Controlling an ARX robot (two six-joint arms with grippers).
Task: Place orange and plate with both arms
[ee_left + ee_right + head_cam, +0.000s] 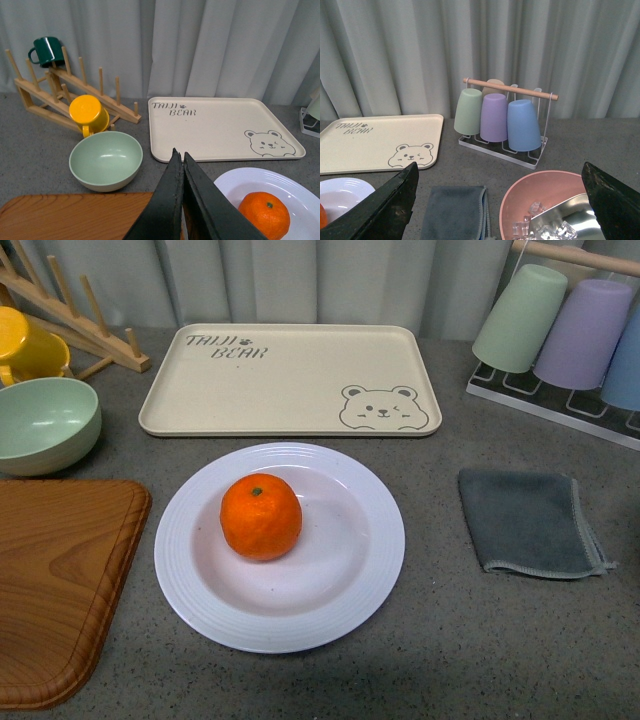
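The orange lies left of centre in the white ridged plate, which rests on the grey table in front of the bear tray. Neither arm shows in the front view. In the left wrist view my left gripper is shut and empty, its black fingers pressed together above the table, with the orange and plate to one side of it. In the right wrist view my right gripper is open wide and empty; the plate's edge shows by one finger.
A beige bear tray lies behind the plate. A pale green bowl, yellow cup and wooden rack sit at left, a wooden board front left. A grey cloth and cup rack are right. A pink bowl with ice is under the right gripper.
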